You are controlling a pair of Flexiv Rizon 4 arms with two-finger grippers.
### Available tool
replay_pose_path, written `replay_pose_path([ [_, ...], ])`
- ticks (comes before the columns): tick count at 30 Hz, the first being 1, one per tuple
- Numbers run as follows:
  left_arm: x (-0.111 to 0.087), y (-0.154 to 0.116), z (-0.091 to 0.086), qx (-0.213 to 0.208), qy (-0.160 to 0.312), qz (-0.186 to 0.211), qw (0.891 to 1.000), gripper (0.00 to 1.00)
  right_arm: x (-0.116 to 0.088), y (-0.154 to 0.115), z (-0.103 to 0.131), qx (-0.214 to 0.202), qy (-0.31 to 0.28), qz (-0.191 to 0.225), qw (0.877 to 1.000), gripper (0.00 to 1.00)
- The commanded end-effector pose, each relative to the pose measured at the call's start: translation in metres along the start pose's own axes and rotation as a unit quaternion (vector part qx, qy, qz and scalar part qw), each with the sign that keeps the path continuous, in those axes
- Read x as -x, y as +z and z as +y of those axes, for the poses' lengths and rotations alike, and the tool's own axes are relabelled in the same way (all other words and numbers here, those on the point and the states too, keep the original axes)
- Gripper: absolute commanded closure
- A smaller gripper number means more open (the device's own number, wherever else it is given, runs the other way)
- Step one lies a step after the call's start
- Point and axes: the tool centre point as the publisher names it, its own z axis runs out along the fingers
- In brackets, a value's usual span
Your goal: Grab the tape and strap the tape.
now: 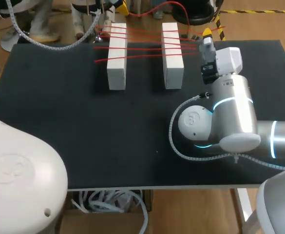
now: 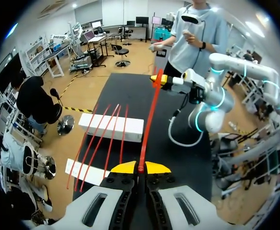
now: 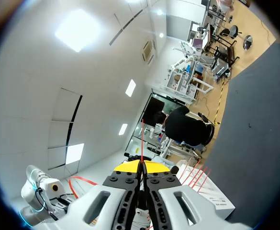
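Black tabletop (image 1: pixel 59 122) carries two white blocks standing side by side, with several strands of red tape already stretched across both.

The left gripper (image 2: pixel 140 167) has its yellow tips pressed together on the tape (image 2: pixel 149 120), pinching one end of a slack red strand. Straight ahead of it the strand runs on to the right gripper (image 2: pixel 159 79). Beside the left gripper, just off that line, lies the left block (image 2: pixel 84 172), and farther ahead the right block (image 2: pixel 111 127). The laid strands fan across both of them. The held strand seems to pass just beside the right block's end rather than over it.

At the far side, the right gripper is likewise closed tight on the tape, which rises thin between its tips.

My reading is that one more wrap is in hand, with the tape grabbed at both ends but still slack and not yet seated. The next move calls for both arms to shift together and take up the slack. The strand should come down across both blocks, parallel to the others, without slackening or slipping from either pinch.
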Motion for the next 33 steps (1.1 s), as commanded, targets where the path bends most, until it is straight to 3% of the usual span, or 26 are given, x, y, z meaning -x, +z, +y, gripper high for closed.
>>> replay_pose_path([
  [1,0.0,0.0,0.001,0.0,0.001,0.001,1.0,1.0,-0.001,0.001,0.001,-0.002,0.0,-0.002,1.0,1.0],
  [6,0.0,0.0,0.001,0.0,0.001,0.001,1.0,1.0,-0.001,0.001,0.001,-0.002,0.0,-0.002,1.0,1.0],
  [12,0.0,0.0,0.001,0.0,0.001,0.001,1.0,1.0,-0.021,0.012,0.013,0.011,-0.133,0.035,0.99,1.0],
  [14,0.0,0.0,0.001,0.0,0.001,0.001,1.0,1.0,-0.027,0.015,0.017,0.021,-0.154,0.064,0.986,1.0],
  [17,0.0,0.0,0.001,0.0,0.001,0.001,1.0,1.0,-0.035,0.019,0.022,0.028,-0.175,0.066,0.982,1.0],
  [26,0.0,0.0,0.001,0.0,0.001,0.001,1.0,1.0,-0.046,0.011,0.037,0.039,-0.224,0.014,0.974,1.0],
  [33,0.0,0.0,0.001,0.0,0.001,0.001,1.0,1.0,-0.069,-0.003,0.047,0.014,-0.236,-0.022,0.971,1.0],
])
